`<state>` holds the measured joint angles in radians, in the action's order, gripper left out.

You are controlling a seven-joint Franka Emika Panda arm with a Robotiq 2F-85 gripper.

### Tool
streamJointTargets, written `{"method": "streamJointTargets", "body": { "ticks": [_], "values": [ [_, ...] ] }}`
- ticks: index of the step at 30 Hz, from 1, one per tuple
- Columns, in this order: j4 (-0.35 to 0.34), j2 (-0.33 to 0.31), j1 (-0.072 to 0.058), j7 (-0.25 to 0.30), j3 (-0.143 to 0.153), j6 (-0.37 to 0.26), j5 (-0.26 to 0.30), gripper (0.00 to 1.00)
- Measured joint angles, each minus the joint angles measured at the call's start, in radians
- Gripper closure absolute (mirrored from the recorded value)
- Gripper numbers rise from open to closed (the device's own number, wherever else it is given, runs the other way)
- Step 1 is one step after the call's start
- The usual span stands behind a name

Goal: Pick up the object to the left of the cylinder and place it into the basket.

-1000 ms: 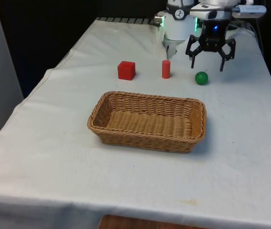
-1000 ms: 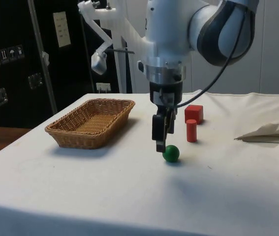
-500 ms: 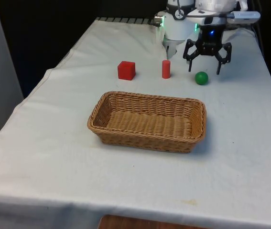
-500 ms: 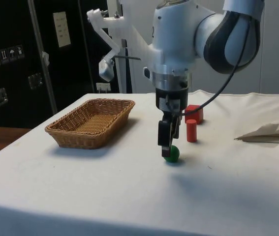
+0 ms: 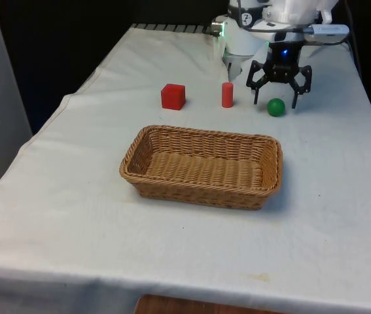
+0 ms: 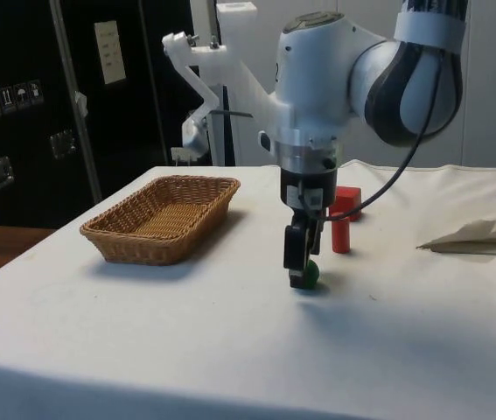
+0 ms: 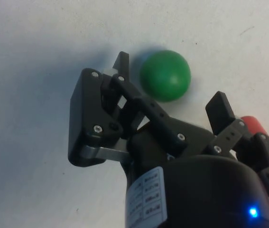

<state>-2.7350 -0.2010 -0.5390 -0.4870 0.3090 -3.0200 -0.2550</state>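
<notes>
A green ball [image 5: 275, 106] lies on the white cloth at the front view's right of an upright red cylinder [image 5: 227, 95]. On the cylinder's other side sits a red cube [image 5: 173, 96]. The wicker basket [image 5: 142, 140] stands nearer the camera, holding nothing. My gripper [image 5: 275, 101] is open and low over the ball, one finger on each side, not touching it. In the side view the gripper [image 6: 300, 277] half hides the ball [image 6: 312, 274], with the cylinder [image 6: 341, 236] and cube [image 6: 349, 199] behind. In the wrist view the ball [image 7: 165, 75] lies between the fingertips [image 7: 121, 63], the cylinder [image 7: 263, 137] beside them.
A crumpled fold of white cloth [image 6: 479, 234] lies at the side view's right. The basket [image 6: 162, 217] sits well apart from the gripper. The table's edge [image 5: 368, 111] runs well away from the ball at the front view's right.
The open gripper has come down and shifted towards the front view's left, from above and beside the green ball to straddling it. The objects have not moved.
</notes>
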Motion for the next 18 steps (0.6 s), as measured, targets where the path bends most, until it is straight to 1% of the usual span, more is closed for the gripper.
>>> {"method": "streamJointTargets", "body": {
  "ticks": [3, 15, 18],
  "values": [
    [0.001, -0.008, 0.000, 0.000, 0.000, -0.007, 0.000, 0.00],
    [0.002, -0.008, 0.000, 0.000, 0.000, -0.007, 0.000, 0.00],
    [0.002, -0.008, 0.000, 0.000, 0.000, -0.007, 0.000, 0.29]
  ]
}}
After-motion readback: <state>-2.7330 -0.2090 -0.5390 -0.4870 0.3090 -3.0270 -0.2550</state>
